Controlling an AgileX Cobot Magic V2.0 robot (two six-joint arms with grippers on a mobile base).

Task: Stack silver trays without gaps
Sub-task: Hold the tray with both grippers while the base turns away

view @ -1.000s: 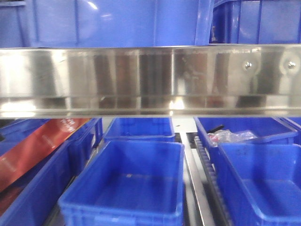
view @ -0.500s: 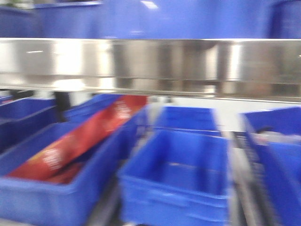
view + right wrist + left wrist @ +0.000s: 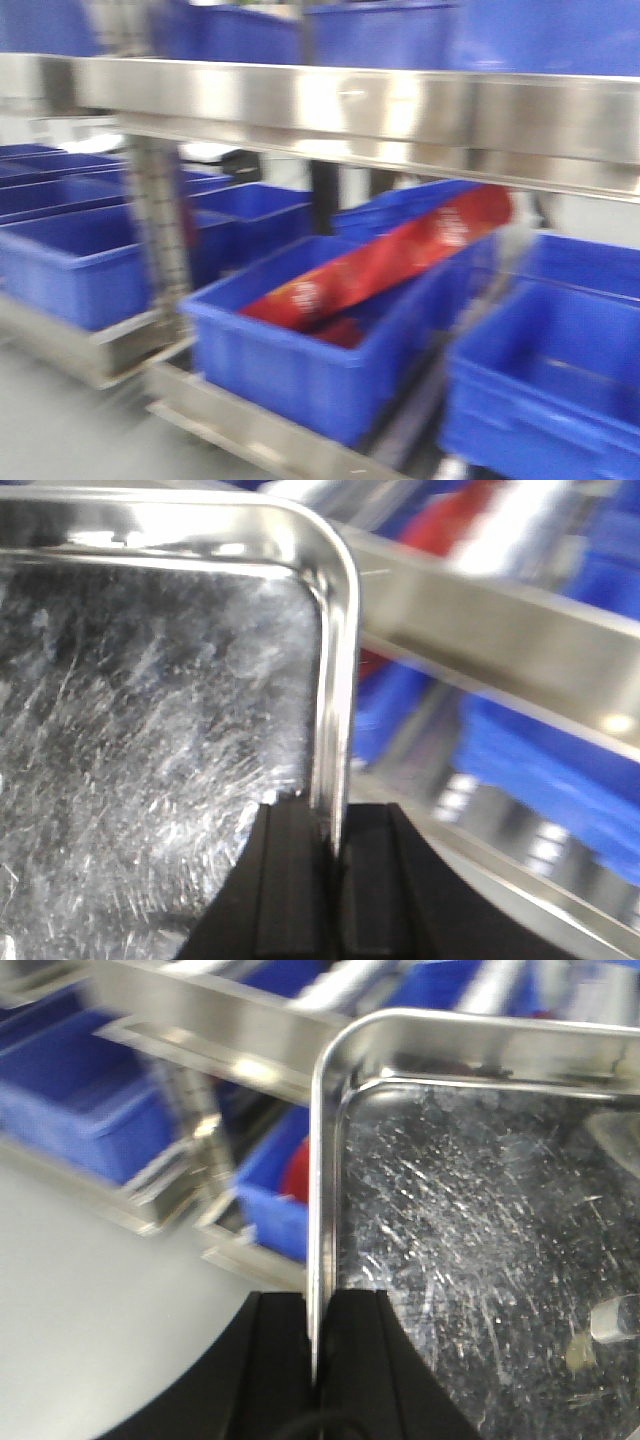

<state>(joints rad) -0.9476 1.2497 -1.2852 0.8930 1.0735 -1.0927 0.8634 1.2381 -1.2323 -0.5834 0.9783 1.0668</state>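
In the left wrist view a silver tray (image 3: 480,1240) with a scratched, shiny bottom fills the right side. My left gripper (image 3: 318,1305) is shut on its thin left rim, one black finger on each side. In the right wrist view a silver tray (image 3: 150,730) fills the left side, and my right gripper (image 3: 334,815) is shut on its right rim just below the rounded corner. I cannot tell whether another tray lies beneath it. The front view shows neither trays nor grippers.
A broad steel shelf rail (image 3: 400,105) runs across the front view, with blue bins above it. Below stand more blue bins (image 3: 300,370), one holding a long red package (image 3: 390,260). A steel upright (image 3: 160,220) and grey floor (image 3: 60,430) are at the left.
The front view has swung left: the shelf, bins and red package have slid to the right of the picture, and the rack's upright and the floor have come into sight.
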